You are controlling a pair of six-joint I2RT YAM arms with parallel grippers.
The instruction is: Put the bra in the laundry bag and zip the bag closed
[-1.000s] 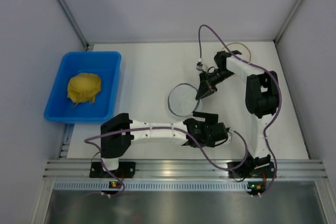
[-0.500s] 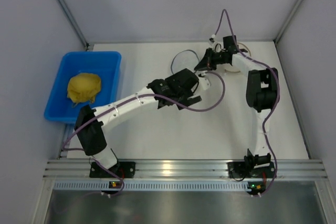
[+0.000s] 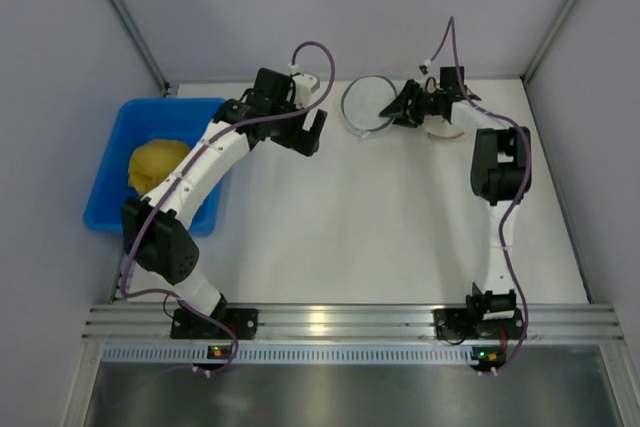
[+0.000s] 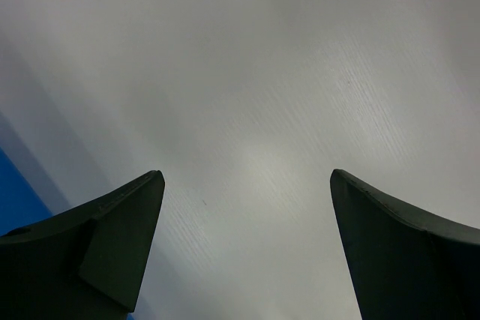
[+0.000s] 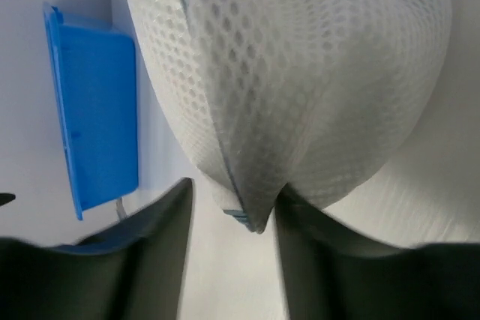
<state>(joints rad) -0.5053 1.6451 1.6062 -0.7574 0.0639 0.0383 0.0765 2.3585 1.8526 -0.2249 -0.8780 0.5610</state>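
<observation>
Left pincer (image 4: 246, 174) wide over table (image 4: 300, 73); right pincer (image 5: 232, 185) part-open, laundry bag (image 5: 300, 73) rim between, seemingly loose.

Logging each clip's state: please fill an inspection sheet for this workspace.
Surface: white table.
Job's things: round white mesh laundry bag at the far edge; bra not seen.
Clutter: blue plastic bin holding a yellow cloth lump; tan-rimmed white disc partly under the right arm.
Grippers: left gripper open, empty; right gripper jaws apart, the bag's edge between them.
Cables: purple cables looping off both arms.
Surroundings: grey walls; nothing else seen.
</observation>
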